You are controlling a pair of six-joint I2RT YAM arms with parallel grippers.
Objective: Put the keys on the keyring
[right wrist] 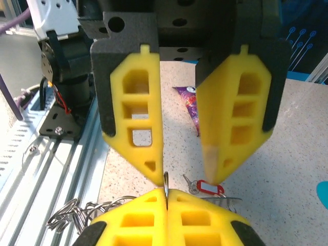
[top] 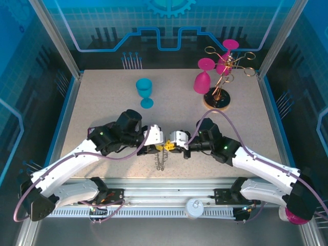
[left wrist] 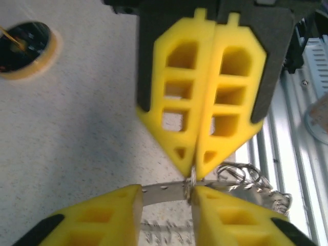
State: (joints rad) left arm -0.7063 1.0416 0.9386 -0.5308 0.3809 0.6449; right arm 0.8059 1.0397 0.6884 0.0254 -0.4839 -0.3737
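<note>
Wire on the keyring (left wrist: 160,193) is being pinched tight by the right gripper (right wrist: 166,192), presumably steadying it, while the left gripper (right wrist: 187,175) is waiting, parted, astride its grey band. The key (right wrist: 207,187) is lying loose just beside the keyring.

Speckled beige tabletop (top: 102,102) open on my left and centre, teal plastic goblet (top: 145,92) alone toward the back, gold wire rack (top: 221,77) hung with pink goblets (top: 202,81) crowding the far right corner, my left gripper (left wrist: 165,193) and right gripper (left wrist: 192,171) tip to tip, no passage between them.
</note>
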